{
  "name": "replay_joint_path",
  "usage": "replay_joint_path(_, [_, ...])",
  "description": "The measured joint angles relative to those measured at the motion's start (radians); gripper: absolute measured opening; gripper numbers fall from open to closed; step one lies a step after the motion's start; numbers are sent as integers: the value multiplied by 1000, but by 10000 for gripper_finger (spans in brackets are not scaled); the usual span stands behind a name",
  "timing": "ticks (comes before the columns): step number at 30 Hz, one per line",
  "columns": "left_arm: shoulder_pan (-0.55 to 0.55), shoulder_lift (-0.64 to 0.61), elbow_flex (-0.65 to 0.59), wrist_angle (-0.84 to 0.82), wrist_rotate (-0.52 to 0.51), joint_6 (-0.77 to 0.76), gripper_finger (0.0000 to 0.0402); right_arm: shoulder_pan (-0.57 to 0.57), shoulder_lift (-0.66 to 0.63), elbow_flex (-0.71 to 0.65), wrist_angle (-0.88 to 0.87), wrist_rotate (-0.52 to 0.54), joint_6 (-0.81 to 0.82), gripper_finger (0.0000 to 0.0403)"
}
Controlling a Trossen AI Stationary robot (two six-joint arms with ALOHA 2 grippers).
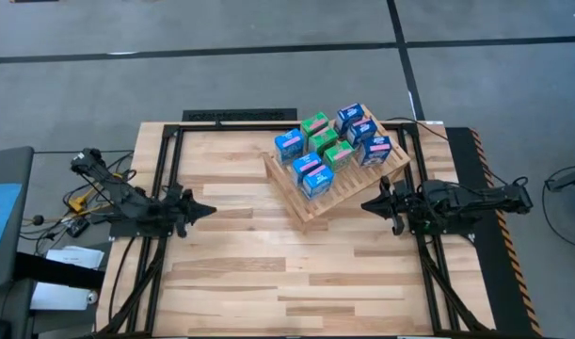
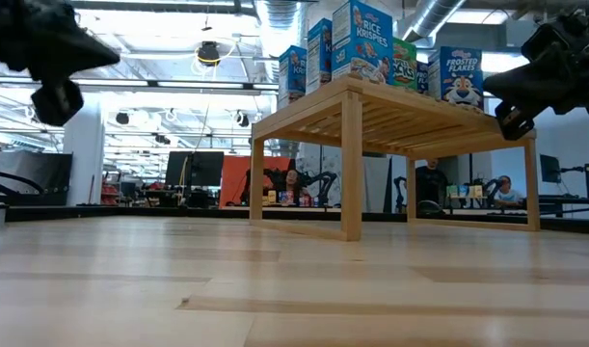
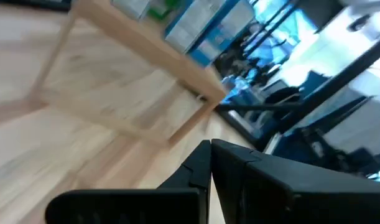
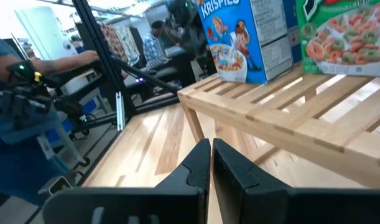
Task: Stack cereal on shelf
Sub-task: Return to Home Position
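The shelf [image 1: 355, 181], a light-wood slatted rack on legs, stands at the table's far right of centre. Several cereal boxes [image 1: 329, 146], blue and green, stand upright on its slats; the low view shows them in a row on top [image 2: 361, 43]. My left gripper [image 1: 204, 210] hovers shut and empty near the table's left edge, pointing level toward the shelf [image 3: 146, 43]. My right gripper [image 1: 367, 204] hovers shut and empty beside the shelf's near right corner, below a blue Rice Krispies box [image 4: 239, 37] and a green box [image 4: 339, 37].
Bare plank tabletop [image 1: 268, 273] fills the near half and the middle between the arms. Black frame rails [image 1: 155, 254] run along the left and right edges. Cables [image 1: 80, 198] lie off the left side. A person's sleeve [image 4: 28, 68] shows beyond the table.
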Motion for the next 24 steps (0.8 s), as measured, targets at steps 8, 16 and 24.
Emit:
replay_joint_path(8, [2,41,9,-177,4,-6,0,0,-1,0,1,0,-1,44])
replay_joint_path(16, [1,47,8,-437,2,-6,0,0,-1,0,0,0,-2,44])
replay_joint_path(24, [1,47,16,-472,11,-4,0,0,-1,0,1,0,-2,44])
